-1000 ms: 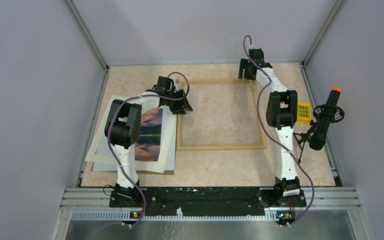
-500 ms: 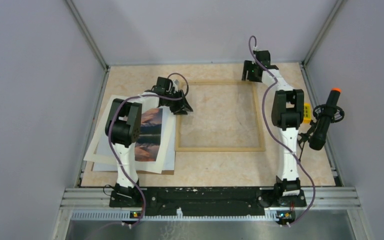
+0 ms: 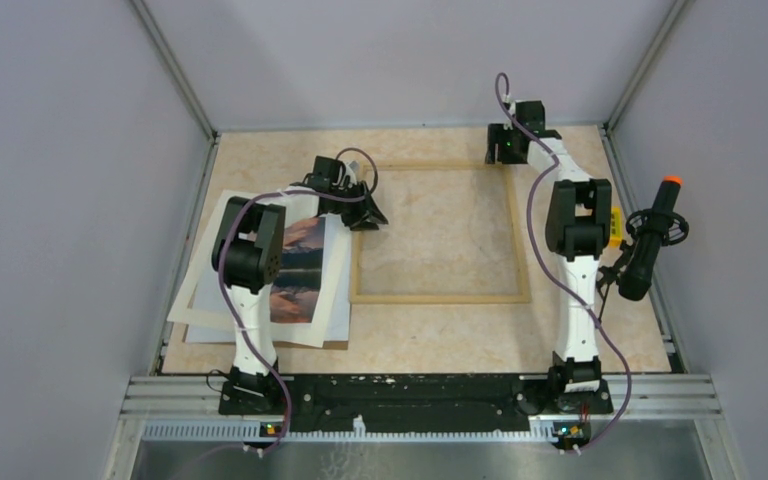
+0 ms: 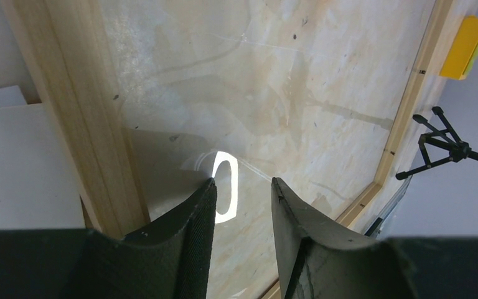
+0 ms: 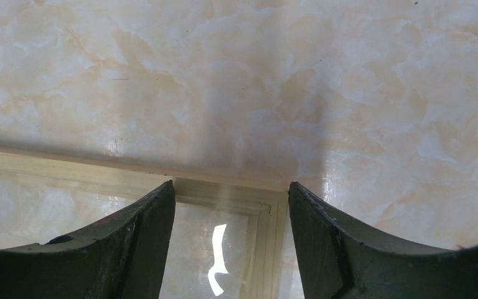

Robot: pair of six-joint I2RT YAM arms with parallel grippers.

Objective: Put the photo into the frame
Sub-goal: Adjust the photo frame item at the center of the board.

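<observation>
1. The photo [image 3: 300, 285] lies face up on a stack of white sheets [image 3: 200, 295] at the near left of the table [image 3: 420, 340], just left of the frame [image 3: 440, 297]. It is outside the frame, and the left arm crosses above it. Insertion is not yet done.

2. The frame lies flat at the table centre. Its glass pane [image 4: 274, 93] reflects the overhead light.

3. The left gripper [image 3: 365, 213] is at the frame's left rail, partway along it. Its jaws are partly apart and hold nothing; the pane shows through the gap.

4. The right gripper [image 3: 505, 150] is over the frame's far-right corner. Its jaws stand wide, with the corner joint visible between them and nothing clamped.

5. Judgement: positions at the left rail and the far-right corner suggest a two-point hold to steady or square the frame before the photo goes in.
</observation>
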